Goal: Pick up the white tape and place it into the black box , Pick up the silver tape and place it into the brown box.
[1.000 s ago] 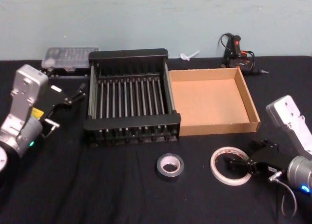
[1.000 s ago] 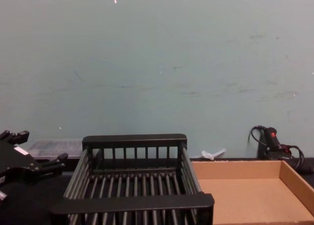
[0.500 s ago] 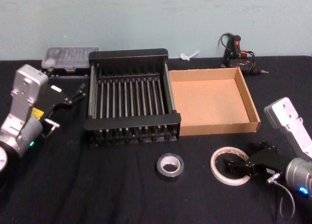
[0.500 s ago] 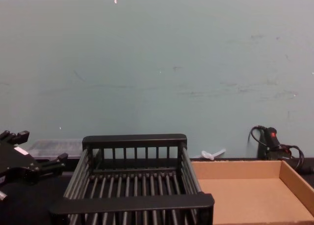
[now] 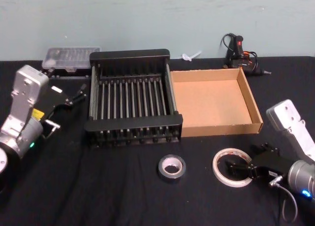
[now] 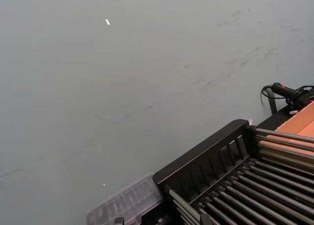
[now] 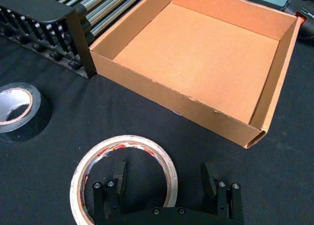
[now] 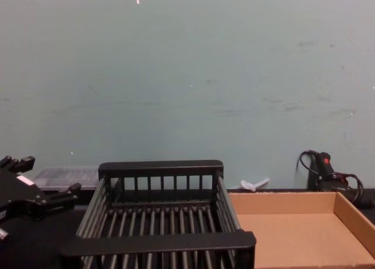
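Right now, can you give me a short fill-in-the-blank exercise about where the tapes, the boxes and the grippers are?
1. The right gripper straddles the rim of the ____ tape, one finger inside the ring.
2. The silver tape lies on the table in front of the ____ box.
3. The brown box stands to the ____ of the black box, seen from the robot.
4. The left gripper hangs beside the black box, holding ____.

Answers: white; black; right; nothing
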Motion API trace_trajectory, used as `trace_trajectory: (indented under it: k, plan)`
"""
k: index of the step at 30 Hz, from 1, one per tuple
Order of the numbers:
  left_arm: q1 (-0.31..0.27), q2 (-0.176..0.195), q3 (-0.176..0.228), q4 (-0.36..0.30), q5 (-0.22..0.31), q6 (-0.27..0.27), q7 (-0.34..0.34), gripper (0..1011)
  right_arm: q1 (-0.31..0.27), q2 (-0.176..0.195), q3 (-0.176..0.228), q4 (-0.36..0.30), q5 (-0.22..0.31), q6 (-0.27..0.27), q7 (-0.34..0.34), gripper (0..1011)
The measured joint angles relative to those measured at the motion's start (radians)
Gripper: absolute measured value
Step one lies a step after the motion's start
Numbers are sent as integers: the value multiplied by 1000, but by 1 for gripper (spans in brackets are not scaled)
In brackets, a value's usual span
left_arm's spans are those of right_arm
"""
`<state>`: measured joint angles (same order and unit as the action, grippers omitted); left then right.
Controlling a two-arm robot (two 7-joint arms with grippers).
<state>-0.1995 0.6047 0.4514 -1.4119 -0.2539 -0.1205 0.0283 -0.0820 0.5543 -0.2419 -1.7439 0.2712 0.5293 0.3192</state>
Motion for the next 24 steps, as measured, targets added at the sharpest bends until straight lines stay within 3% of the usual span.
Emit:
trace_trajectory:
  k: [18,24]
  plan:
    - [0,0,0,0,0,0,0,1001,-3,1,-1,-3,-10,-9,-1,1003]
    - [0,0,0,0,0,0,0,1001,-2,1,-1,-3,-8,-9,-1,903]
